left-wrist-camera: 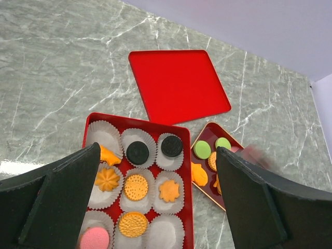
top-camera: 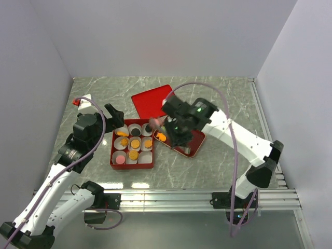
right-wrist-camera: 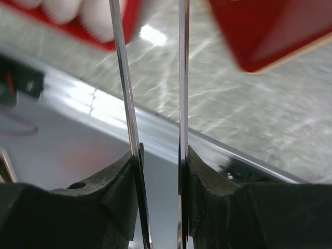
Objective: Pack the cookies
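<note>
A red box [top-camera: 112, 155] holds nine white paper cups; it also shows in the left wrist view [left-wrist-camera: 104, 116]. Most cups hold cookies: black ones [left-wrist-camera: 137, 152], orange ones [left-wrist-camera: 136, 187] and a pink one [left-wrist-camera: 95, 238]. A small dark red tray [top-camera: 193, 150] to the right of the box holds more cookies, green [left-wrist-camera: 202, 149] and orange [left-wrist-camera: 199, 174]. My left gripper [top-camera: 115, 116] hangs open and empty above the box's left side [left-wrist-camera: 155, 150]. My right gripper [top-camera: 157, 126] hovers between box and tray with a blurred pink cookie [left-wrist-camera: 253, 153] at its thin blades [right-wrist-camera: 150, 10]; their tips are out of frame.
The flat red lid [top-camera: 148, 101] lies on the marble table behind the box, also seen in the left wrist view [left-wrist-camera: 176, 83]. An aluminium rail [top-camera: 171, 197] runs along the near edge. Walls close in left, back and right.
</note>
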